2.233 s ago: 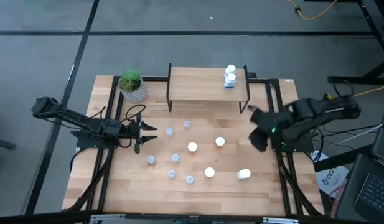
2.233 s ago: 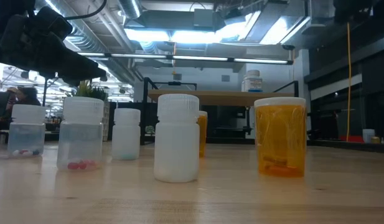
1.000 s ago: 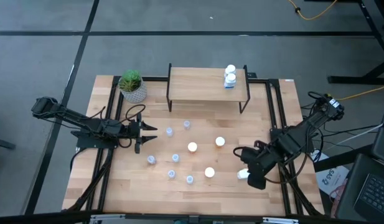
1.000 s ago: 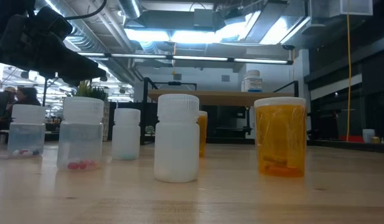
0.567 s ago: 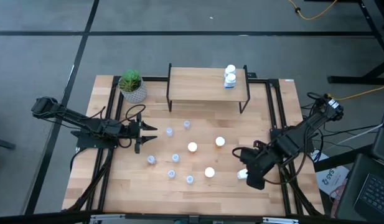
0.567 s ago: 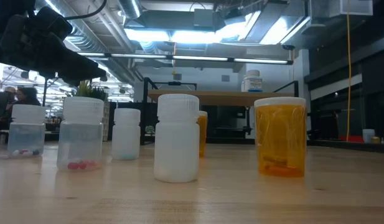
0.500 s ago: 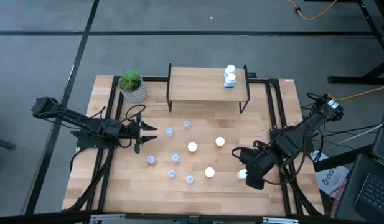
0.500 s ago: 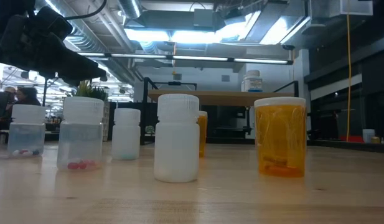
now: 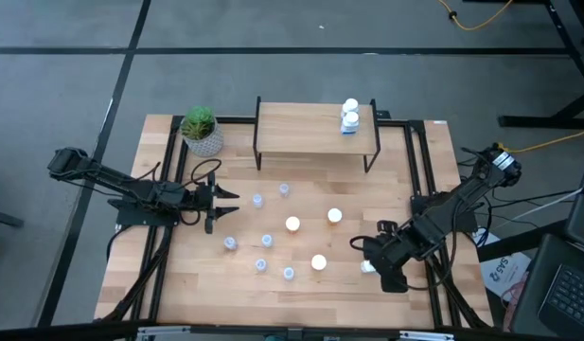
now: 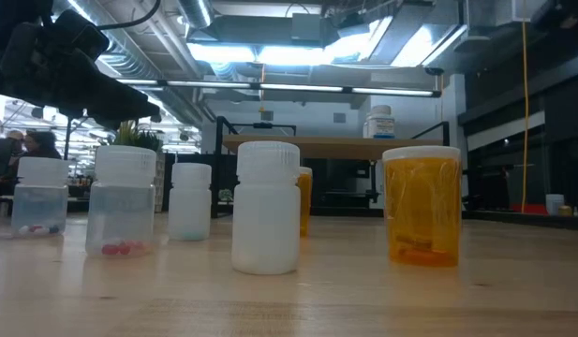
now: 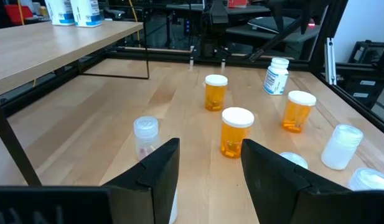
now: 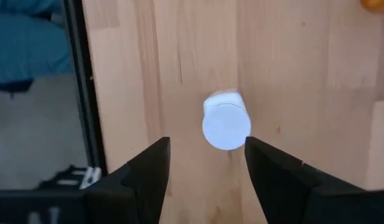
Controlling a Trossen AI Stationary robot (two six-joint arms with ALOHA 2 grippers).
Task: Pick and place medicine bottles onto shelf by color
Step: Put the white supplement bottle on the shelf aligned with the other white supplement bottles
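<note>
Several medicine bottles stand on the tabletop: orange ones, clear ones, and a white bottle near the right edge. Two more white bottles stand on the shelf at the far side. My right gripper points down, open, just above the white bottle, with a finger on each side and touching nothing. My left gripper hovers open at the table's left, level, facing the bottles.
A potted green plant stands left of the shelf. Black frame rails run along the table's sides. In the low view a white bottle and an orange one stand nearest the front edge.
My right gripper has come down over the white bottle near the table's right edge and rolled its wrist. The bottles have stayed where they were.
</note>
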